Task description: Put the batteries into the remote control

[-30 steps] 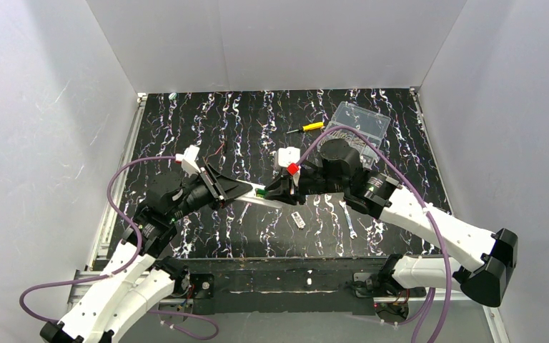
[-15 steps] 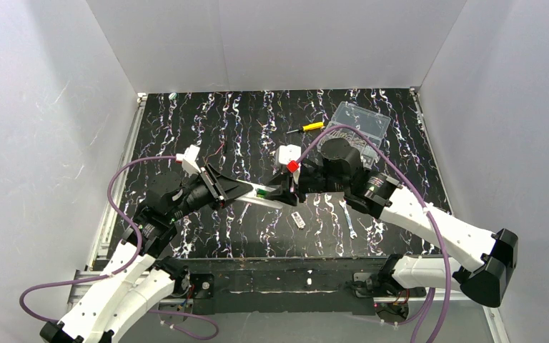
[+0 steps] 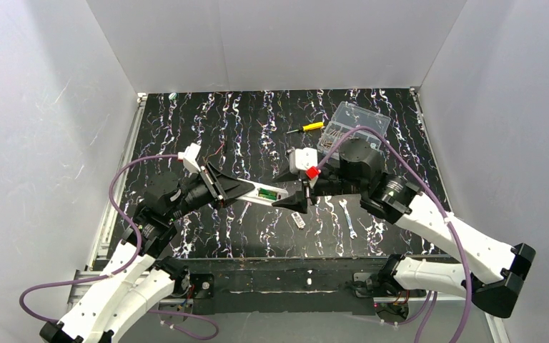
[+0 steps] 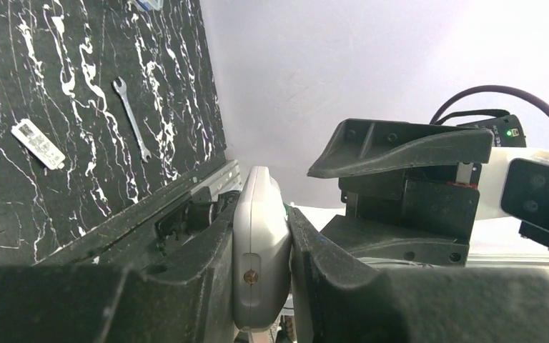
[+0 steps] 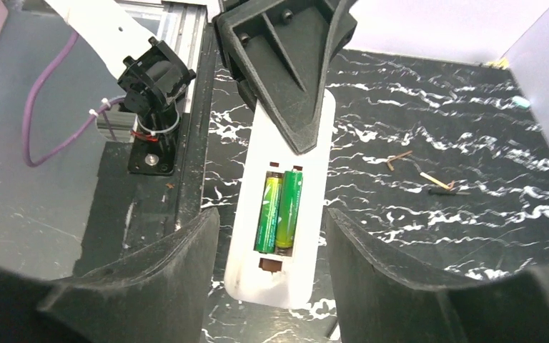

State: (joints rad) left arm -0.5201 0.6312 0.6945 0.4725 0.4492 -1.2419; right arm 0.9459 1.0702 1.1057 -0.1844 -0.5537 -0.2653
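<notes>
When looked at from above, fills the whole floor between the white walls: black, white-veined table [image 3: 186,121]. Over its middle, the left gripper [image 3: 249,190]: clamps tight on the remote control [image 3: 268,194], one finger flat along the back face, and holds it clear of the table with the free end toward the right arm. Facing it, the right gripper [image 3: 297,201]: stands with jaws well apart, grips nothing, hovers at that free end — from its own wrist view, brackets the remote control on both sides with a gap at each. Toward the far right corner, a clear plastic box [image 3: 352,121]; just left of it, a yellow-handled screwdriver [image 3: 307,128]. Near the right arm, flat on the table, a small wrench [image 3: 348,218], and a little to its left a white-and-dark cover piece [image 3: 298,220], just nearer than the right gripper. Smallest of all, the batteries [image 5: 289,207]: sit side by side, lengthwise, in the open bay in the back of the remote control — both green, one paler than the other, uncovered.
</notes>
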